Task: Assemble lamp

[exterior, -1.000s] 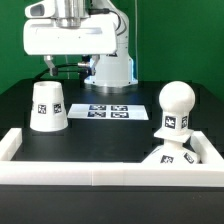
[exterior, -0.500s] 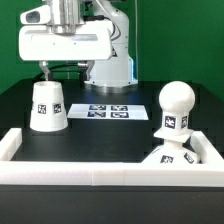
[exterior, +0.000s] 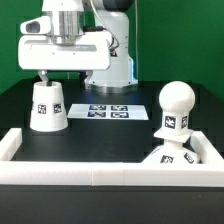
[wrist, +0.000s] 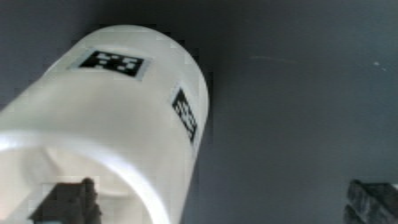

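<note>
The arm is reaching in from the back of the scene, its white wrist block hanging level above the counter toward the exterior view's left. The end effector (exterior: 52, 76) is pointing straight down, its dark fingers (wrist: 68, 203) showing spread wide apart in the wrist view and gripping nothing. In the exterior view only the short finger stubs are showing beneath the block.

The shade (exterior: 47, 106) looks like smooth white plastic with a soft sheen (its printed tags are matt black and white). The bulb (exterior: 176, 99) and base (exterior: 176, 158) share that finish. The bench (exterior: 110, 135) is matt black; the marker board (exterior: 109, 111) looks flat and papery.
</note>
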`<state>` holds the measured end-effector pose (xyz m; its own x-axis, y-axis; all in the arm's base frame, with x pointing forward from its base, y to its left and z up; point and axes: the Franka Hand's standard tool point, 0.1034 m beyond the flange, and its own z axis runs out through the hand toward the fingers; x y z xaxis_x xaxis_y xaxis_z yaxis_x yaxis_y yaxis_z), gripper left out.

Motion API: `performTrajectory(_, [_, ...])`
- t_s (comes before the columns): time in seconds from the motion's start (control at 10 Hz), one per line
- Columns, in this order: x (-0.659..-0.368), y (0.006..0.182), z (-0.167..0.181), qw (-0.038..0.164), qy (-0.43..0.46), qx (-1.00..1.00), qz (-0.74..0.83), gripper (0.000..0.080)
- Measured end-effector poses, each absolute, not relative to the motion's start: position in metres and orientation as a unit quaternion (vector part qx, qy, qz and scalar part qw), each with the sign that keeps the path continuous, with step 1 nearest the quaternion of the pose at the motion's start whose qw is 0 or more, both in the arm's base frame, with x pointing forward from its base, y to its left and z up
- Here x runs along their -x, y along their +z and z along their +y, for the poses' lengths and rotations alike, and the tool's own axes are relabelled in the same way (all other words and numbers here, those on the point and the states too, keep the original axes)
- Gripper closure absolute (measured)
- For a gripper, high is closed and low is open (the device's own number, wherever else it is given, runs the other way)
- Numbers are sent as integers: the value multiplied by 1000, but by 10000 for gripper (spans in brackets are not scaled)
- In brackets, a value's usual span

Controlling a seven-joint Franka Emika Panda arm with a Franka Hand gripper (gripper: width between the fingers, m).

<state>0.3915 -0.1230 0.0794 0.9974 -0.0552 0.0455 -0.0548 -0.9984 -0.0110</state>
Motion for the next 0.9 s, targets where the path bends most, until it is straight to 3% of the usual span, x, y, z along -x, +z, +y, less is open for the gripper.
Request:
performTrajectory(0.1, [-392, 79, -122, 5, -22, 999, 28, 101])
performTrajectory(0.2, [-392, 79, -120, 5, -22, 999, 26, 220])
performTrajectory(0.3, [-392, 79, -119, 6, -21, 999, 26, 220])
performTrajectory(0.5, [-393, 79, -119, 6, -21, 999, 25, 509])
performTrajectory(0.6, [-392, 78, -119, 6, -20, 999, 24, 509])
performTrajectory(0.7, [-391, 78, -117, 6, -20, 1000, 24, 705])
performTrajectory(0.8, [-392, 78, -115, 6, -21, 1000, 21, 755])
performTrajectory(0.9, [-393, 79, -112, 7, -20, 1000, 19, 755])
